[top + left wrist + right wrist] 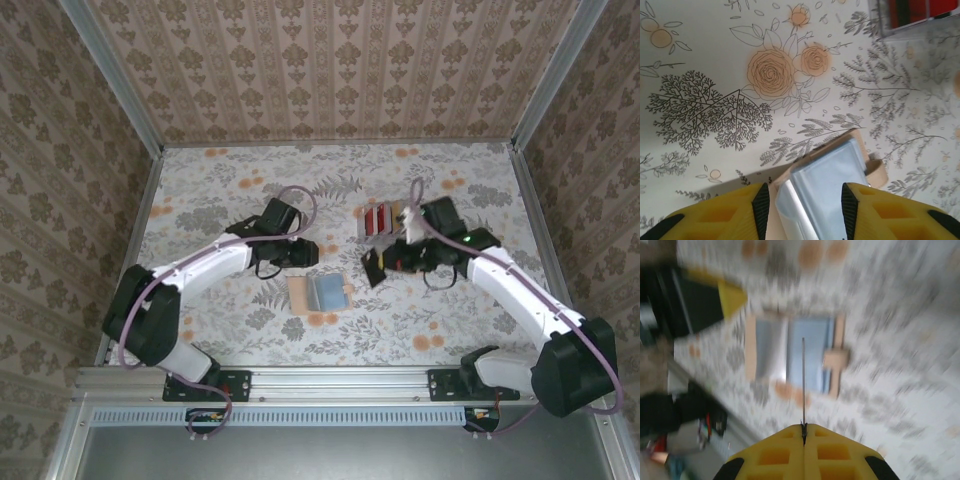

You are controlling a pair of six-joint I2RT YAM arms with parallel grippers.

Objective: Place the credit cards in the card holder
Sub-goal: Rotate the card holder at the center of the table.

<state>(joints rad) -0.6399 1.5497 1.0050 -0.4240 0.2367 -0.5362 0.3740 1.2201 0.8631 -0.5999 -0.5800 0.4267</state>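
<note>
Right wrist view: one credit card (pixel 803 380), thin, stiff and probably slippery, hangs edge-on above the open card holder (pixel 771 351). My right gripper (pixel 804 429) is clamped on its near end, the best hold. My left gripper (pixel 802 200) has its jaws apart, hovering just behind the card holder.

Floral table (pixel 210 190); on it the open card holder (pixel 320 293) and a clear tray (pixel 883 22) of red credit cards (pixel 380 220)
</note>
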